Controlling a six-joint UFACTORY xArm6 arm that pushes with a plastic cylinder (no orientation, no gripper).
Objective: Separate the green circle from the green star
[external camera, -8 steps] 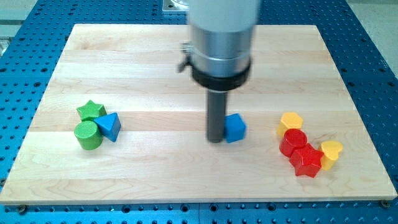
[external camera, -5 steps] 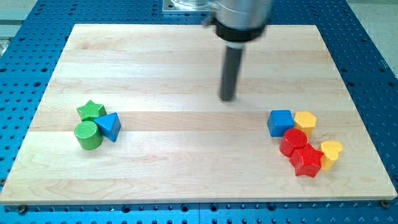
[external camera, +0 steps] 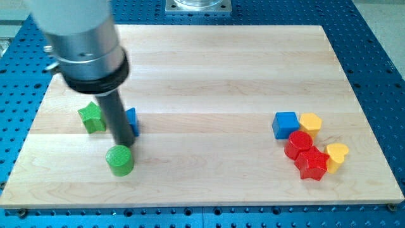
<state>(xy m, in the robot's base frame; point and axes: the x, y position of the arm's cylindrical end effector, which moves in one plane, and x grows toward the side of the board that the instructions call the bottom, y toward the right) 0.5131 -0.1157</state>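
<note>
The green circle [external camera: 119, 160] lies near the view's bottom left, apart from the green star [external camera: 92, 117], which sits above and to its left. My tip [external camera: 123, 143] stands between them, just above the green circle and touching or nearly touching it. A blue triangle [external camera: 131, 120] is right behind the rod, partly hidden by it.
At the view's right sits a cluster: a blue cube [external camera: 285, 125], a yellow hexagon [external camera: 310, 122], a red cylinder [external camera: 299, 144], a red star [external camera: 311, 164] and a yellow heart [external camera: 336, 156]. The wooden board [external camera: 202, 69] ends near the circle at the view's bottom.
The rod pushed the blue cube right to the cluster, then swung across to the left. The green circle has moved down and right, away from the star; the blue triangle shifted slightly.
</note>
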